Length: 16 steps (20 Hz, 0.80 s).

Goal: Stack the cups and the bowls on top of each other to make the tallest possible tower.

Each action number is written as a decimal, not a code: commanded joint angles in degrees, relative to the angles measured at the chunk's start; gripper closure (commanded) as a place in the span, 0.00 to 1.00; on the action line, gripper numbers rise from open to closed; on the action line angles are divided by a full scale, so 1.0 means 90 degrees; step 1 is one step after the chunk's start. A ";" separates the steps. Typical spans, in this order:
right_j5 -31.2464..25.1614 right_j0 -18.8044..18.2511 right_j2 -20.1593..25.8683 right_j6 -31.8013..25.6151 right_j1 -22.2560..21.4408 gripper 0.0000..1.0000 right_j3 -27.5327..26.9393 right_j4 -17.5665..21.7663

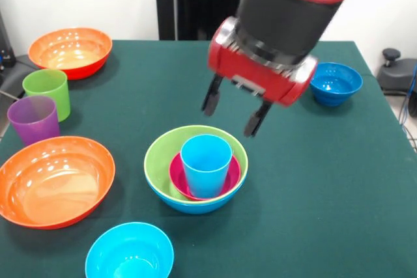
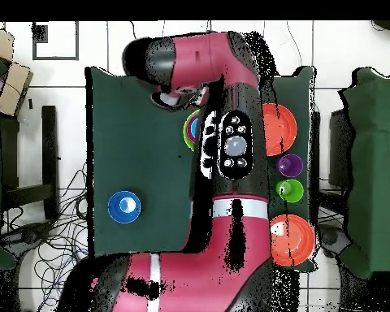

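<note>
Tower [image 1: 195, 180]: near the middle of the green table [image 1: 313, 174], toward its front edge; a large blue bowl at the bottom, a lime green bowl [image 1: 159, 157] nested in it, a small magenta bowl [image 1: 177, 177] inside that, and a light blue cup [image 1: 206, 164] standing upright, mouth up, in the magenta bowl. Nesting keeps each piece centred and steady, though it adds little height. Gripper [image 1: 235, 113]: hangs above and in front of the cup, to its right, two dark fingers spread apart, holding nothing. Loose pieces: cyan small bowl [image 1: 129, 252] at the front edge; large orange bowl [image 1: 53, 180] to the left of the tower; purple cup [image 1: 34, 119] and green cup [image 1: 47, 92] side by side behind it; second orange bowl [image 1: 70, 50] at the far left corner; dark blue small bowl [image 1: 335, 83] far right. All stand mouth up, well apart from the tower, not yet added. Overhead, the arm [image 2: 231, 154] covers most of the tower.
</note>
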<state>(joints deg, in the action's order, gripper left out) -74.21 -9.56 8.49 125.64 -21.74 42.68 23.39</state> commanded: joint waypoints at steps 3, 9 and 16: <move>0.0906 -0.0645 0.0854 -0.2057 0.0813 0.00 -0.0240 0.0098; 0.1038 -0.0683 0.0875 -0.1965 0.0813 0.00 -0.0188 0.0118; 0.1208 -0.0771 0.0833 -0.1979 0.0512 0.00 0.0348 0.0044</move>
<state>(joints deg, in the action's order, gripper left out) -66.24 -17.03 10.82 125.62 -14.93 40.28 23.43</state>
